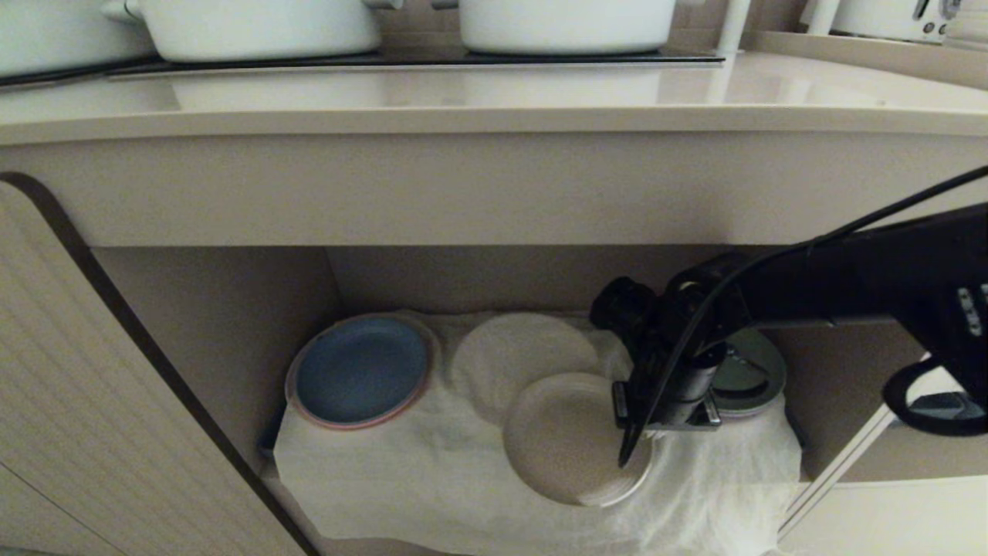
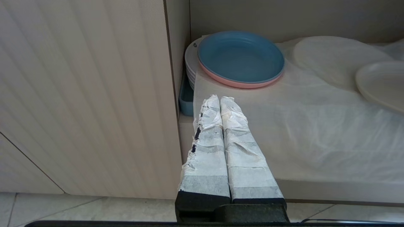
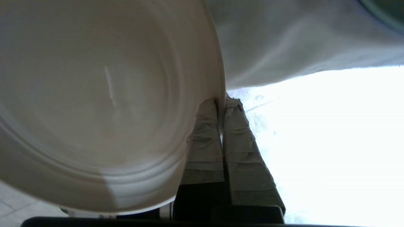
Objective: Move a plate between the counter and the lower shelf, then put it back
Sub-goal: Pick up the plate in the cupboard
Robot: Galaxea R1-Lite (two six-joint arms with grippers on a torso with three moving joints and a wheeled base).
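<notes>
The beige plate (image 1: 563,440) is over the front part of the lower shelf (image 1: 432,479), above its wrinkled white cloth. Whether it touches the cloth I cannot tell. My right gripper (image 1: 629,452) reaches in from the right and is shut on the plate's right rim. In the right wrist view the rim of the plate (image 3: 104,94) sits pinched between the taped fingers of the right gripper (image 3: 221,101). The left gripper (image 2: 220,99) is shut and empty, parked by the shelf's left front corner. The counter (image 1: 494,100) runs above the recess.
A blue plate (image 1: 361,369) on a pink one lies at the shelf's back left, a cloth-covered round shape (image 1: 525,351) in the middle, and a green plate (image 1: 752,371) behind my right arm. White pots (image 1: 262,27) stand on the hob. A ribbed panel (image 1: 93,401) flanks the left.
</notes>
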